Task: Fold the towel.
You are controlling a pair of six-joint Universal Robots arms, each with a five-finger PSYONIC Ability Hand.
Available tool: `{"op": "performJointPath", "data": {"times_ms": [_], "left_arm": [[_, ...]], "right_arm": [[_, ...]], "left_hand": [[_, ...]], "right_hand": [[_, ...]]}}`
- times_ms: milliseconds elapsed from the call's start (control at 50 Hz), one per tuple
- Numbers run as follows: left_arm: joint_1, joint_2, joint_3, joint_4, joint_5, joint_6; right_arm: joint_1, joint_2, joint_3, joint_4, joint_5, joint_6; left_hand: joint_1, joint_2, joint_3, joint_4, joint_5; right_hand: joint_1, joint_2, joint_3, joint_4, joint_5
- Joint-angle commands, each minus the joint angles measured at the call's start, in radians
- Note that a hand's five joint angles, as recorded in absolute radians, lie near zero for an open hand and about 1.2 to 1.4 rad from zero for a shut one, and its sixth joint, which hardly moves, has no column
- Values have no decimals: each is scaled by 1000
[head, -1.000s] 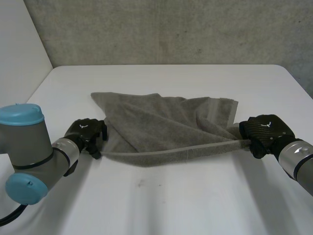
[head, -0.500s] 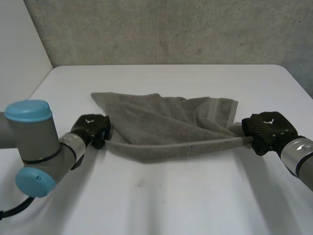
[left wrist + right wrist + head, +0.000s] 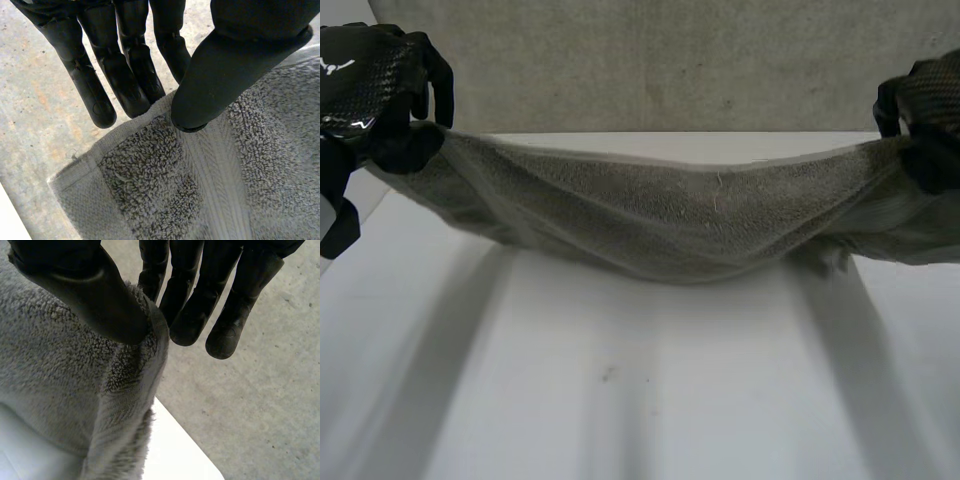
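Your left robot hand (image 3: 365, 90) and right robot hand (image 3: 932, 110) each pinched one towel (image 3: 670, 215) end; towel hung sagging above bench (image 3: 620, 400). Risk: shallow pinch near hem could slip, dropping corner, skewing fold.

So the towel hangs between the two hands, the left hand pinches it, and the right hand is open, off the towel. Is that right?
Not quite. The right hand is not open: the right wrist view shows its thumb and fingers pinching the towel at an edge. The rest holds: the left hand pinches it too.
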Motion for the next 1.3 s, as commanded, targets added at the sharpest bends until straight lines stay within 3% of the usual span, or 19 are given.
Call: {"op": "performJointPath", "data": {"times_ms": [20, 120, 180, 220, 240, 280, 320, 380, 420, 480, 540, 620, 740, 880, 960, 1140, 1180, 1220, 1300], "left_arm": [[3, -137, -7, -27, 21, 9], [0, -409, 155, -26, 5, 40], [-1, -473, 237, -27, -3, 41], [-4, -574, 454, -29, -34, 34], [-4, -574, 455, -29, -34, 34], [-14, -637, 713, -23, -72, 31], [-15, -664, 843, -12, -93, 25], [-18, -706, 1063, 23, -136, -9], [-18, -717, 1135, 40, -152, -35], [-18, -718, 1187, 56, -169, -84], [-18, -718, 1164, 47, -167, -126], [-17, -701, 1041, 5, -163, -163], [2, -619, 654, -3, -150, -179], [35, -574, 178, 147, -144, -170], [46, -582, 58, 218, -126, -169], [66, -582, -68, 304, -98, -170], [71, -579, -74, 306, -98, -170], [75, -576, -77, 307, -98, -170], [91, -572, -76, 310, -98, -170]], "right_arm": [[-32, 196, -141, 173, -18, -130], [-24, 353, -247, 184, 14, -221], [-1, 473, -375, 166, 36, -215], [19, 534, -479, 133, 59, -201], [51, 592, -594, 83, 83, -179], [91, 634, -707, 6, 99, -149], [121, 672, -869, -192, 126, -79], [120, 674, -893, -292, 130, -37], [118, 660, -887, -464, 139, 53], [121, 643, -858, -484, 143, 99], [123, 635, -832, -441, 142, 99], [137, 635, -754, -217, 125, 82], [161, 643, -522, -69, 114, -6], [164, 650, -190, -227, 70, -85], [166, 679, -8, -386, 39, -92], [163, 697, 80, -425, 64, -71], [154, 687, 101, -425, 76, -42], [148, 684, 107, -425, 91, -8], [124, 683, 118, -422, 128, 87]], "left_hand": [[208, 179, 180, 179, 202], [208, 179, 180, 179, 202], [208, 179, 180, 179, 202], [208, 179, 180, 179, 202], [208, 179, 180, 179, 202], [208, 179, 180, 179, 202], [208, 179, 180, 179, 202], [208, 179, 180, 179, 202], [208, 179, 180, 179, 202], [208, 179, 180, 179, 202], [208, 179, 180, 179, 202], [208, 179, 180, 179, 202], [208, 179, 180, 179, 202], [208, 179, 180, 179, 202], [208, 179, 180, 179, 202], [208, 179, 180, 179, 202], [208, 179, 180, 179, 202], [208, 179, 180, 179, 202], [208, 179, 180, 179, 202]], "right_hand": [[65, 61, 52, 54, 65], [65, 61, 52, 54, 65], [65, 61, 52, 54, 65], [65, 61, 52, 54, 65], [65, 61, 52, 54, 65], [65, 61, 52, 54, 65], [65, 61, 52, 54, 65], [65, 61, 52, 54, 65], [65, 61, 52, 54, 65], [65, 61, 52, 54, 65], [65, 61, 52, 54, 65], [65, 61, 52, 54, 65], [65, 61, 52, 54, 65], [65, 61, 52, 54, 65], [65, 61, 52, 54, 65], [65, 61, 52, 54, 65], [-304, -309, -318, -315, -305], [-510, -514, -524, -521, -510], [-618, -622, -631, -629, -618]]}}
